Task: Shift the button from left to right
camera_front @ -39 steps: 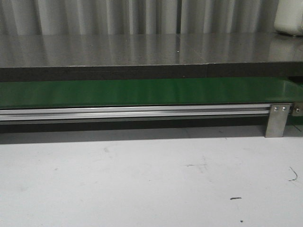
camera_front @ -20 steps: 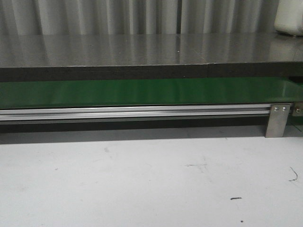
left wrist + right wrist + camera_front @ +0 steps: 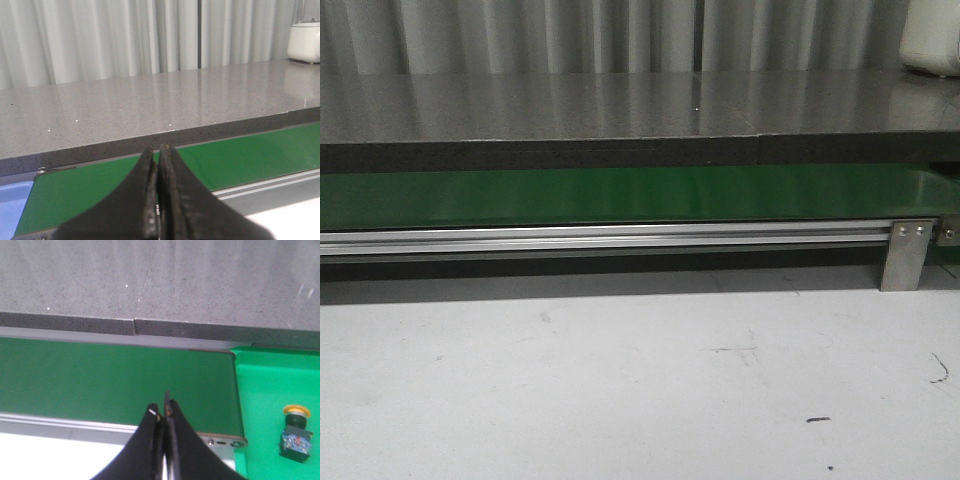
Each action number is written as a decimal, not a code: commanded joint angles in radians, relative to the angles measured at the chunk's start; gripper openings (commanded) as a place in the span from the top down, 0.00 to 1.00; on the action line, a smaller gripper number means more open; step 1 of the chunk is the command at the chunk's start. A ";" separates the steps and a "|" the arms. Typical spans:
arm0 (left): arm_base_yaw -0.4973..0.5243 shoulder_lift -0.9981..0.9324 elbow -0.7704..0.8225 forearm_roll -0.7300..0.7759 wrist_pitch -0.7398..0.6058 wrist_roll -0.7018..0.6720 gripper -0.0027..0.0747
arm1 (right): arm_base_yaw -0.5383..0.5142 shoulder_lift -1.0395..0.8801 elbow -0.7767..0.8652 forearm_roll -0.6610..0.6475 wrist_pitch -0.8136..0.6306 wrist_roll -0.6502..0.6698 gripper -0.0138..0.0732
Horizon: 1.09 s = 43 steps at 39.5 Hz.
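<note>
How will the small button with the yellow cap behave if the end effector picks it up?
The button looks rigid, a boxy black body under a round yellow cap, so it should not flex. It seems small and probably light. Gripped on the rounded cap, it might slip; the flat body sides look safer.

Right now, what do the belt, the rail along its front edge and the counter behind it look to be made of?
The belt looks like smooth green rubber or PVC, matte with a soft sheen. The rail looks like extruded aluminium: silvery, grooved, brushed. The counter looks like polished speckled stone or composite; it reflects the curtain.
</note>
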 commanded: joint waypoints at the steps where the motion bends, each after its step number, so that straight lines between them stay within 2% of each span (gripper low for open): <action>1: -0.006 0.012 -0.024 -0.009 -0.075 -0.002 0.99 | 0.002 -0.130 0.057 0.003 -0.096 -0.012 0.92; 9: -0.006 0.012 -0.024 -0.009 -0.075 -0.002 0.99 | 0.002 -0.393 0.209 0.003 -0.052 -0.012 0.92; 16: -0.006 0.012 -0.024 -0.009 -0.075 -0.002 0.99 | 0.002 -0.539 0.276 0.003 -0.043 -0.012 0.92; 43: -0.006 0.012 -0.024 -0.009 -0.075 -0.002 0.99 | 0.002 -0.572 0.277 0.003 -0.043 -0.012 0.92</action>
